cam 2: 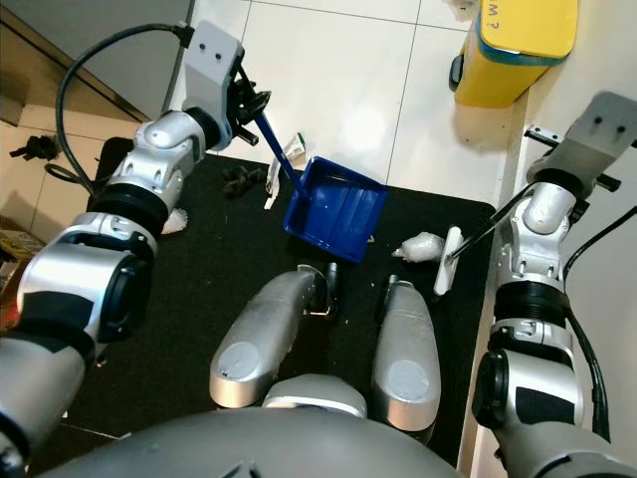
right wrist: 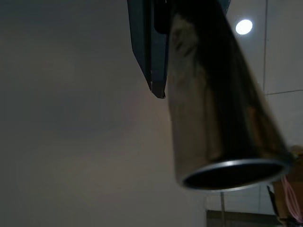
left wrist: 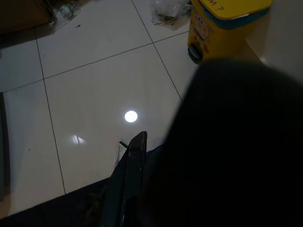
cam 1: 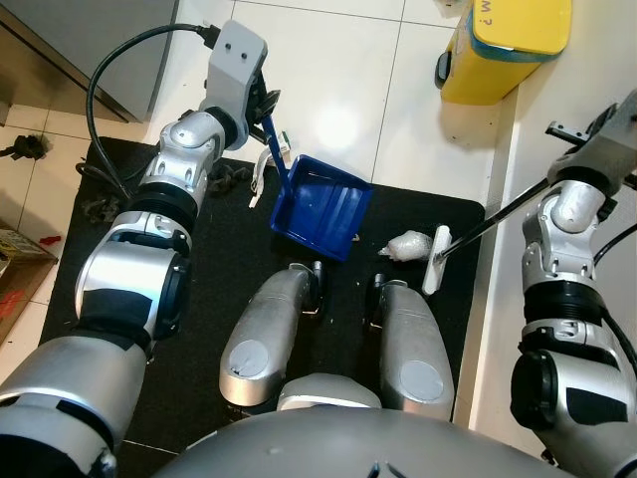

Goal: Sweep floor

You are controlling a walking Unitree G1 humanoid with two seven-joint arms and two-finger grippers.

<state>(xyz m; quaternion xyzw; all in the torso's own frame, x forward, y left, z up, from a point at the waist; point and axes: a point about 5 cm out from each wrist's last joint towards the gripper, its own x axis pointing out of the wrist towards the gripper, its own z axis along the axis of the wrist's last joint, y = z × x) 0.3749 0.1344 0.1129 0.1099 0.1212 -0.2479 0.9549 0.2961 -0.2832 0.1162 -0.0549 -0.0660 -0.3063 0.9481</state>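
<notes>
A blue dustpan (cam 1: 320,207) rests tilted on the black mat (cam 1: 139,329), its open mouth toward a crumpled white wad (cam 1: 406,244). My left gripper (cam 1: 263,108) is shut on the top of the dustpan's blue handle (cam 2: 274,149). On the right, a thin dark broom handle (cam 1: 493,221) slants down to a white broom head (cam 1: 436,259) that touches the wad. My right gripper (cam 2: 545,177) is shut on that handle. The right wrist view has the handle's metal tube (right wrist: 213,109) close up.
A yellow pedal bin (cam 1: 508,45) stands on the white tiles at the back right. Dark scraps (cam 1: 231,177) and a white piece (cam 2: 175,221) lie on the mat's left part. My two legs (cam 1: 269,334) stand on the mat. A pale ledge (cam 1: 498,329) borders the right.
</notes>
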